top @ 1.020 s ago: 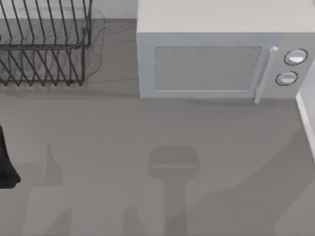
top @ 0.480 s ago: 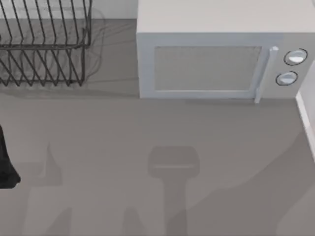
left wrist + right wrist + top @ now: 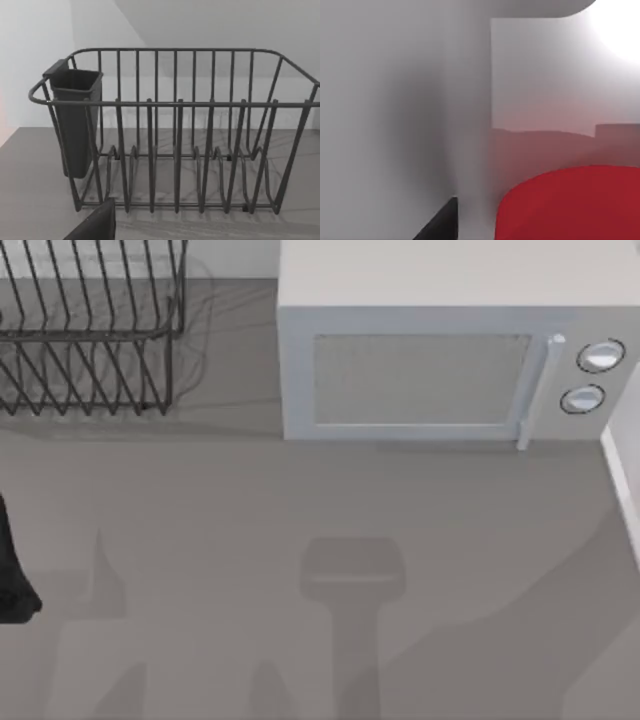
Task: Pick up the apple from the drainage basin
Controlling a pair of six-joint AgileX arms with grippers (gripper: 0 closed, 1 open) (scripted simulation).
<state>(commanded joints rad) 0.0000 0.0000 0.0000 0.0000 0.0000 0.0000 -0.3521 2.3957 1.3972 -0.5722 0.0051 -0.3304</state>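
Top view: the grey counter [image 3: 300, 510] carries a white microwave [image 3: 450, 350] at the rear, its door shut and 2 round knobs [image 3: 600, 356] at its right end, and a dark wire dish rack [image 3: 90, 340] at the rear left. The left wrist view looks into this rack [image 3: 175, 150], whose slots appear bare, with a dark cutlery cup [image 3: 75, 120] hung on 1 end. The left arm [image 3: 12, 570] shows as a dark mass at the left edge of the counter, and a dark finger tip [image 3: 97, 225] enters the left wrist view; whether those fingers are open or closed cannot be told. In the right wrist view the apple [image 3: 570, 205] sits very near the camera, a smooth red rounded body against pale walls, apparently inside a light basin; 1 dark finger [image 3: 440, 222] shows beside it, apart from it, and the state of the right fingers cannot be told. Judged from its look, the apple is light, rigid and glossy, hence liable to slip or roll; a hold across its widest girth, fingers on opposite sides, seems safest.
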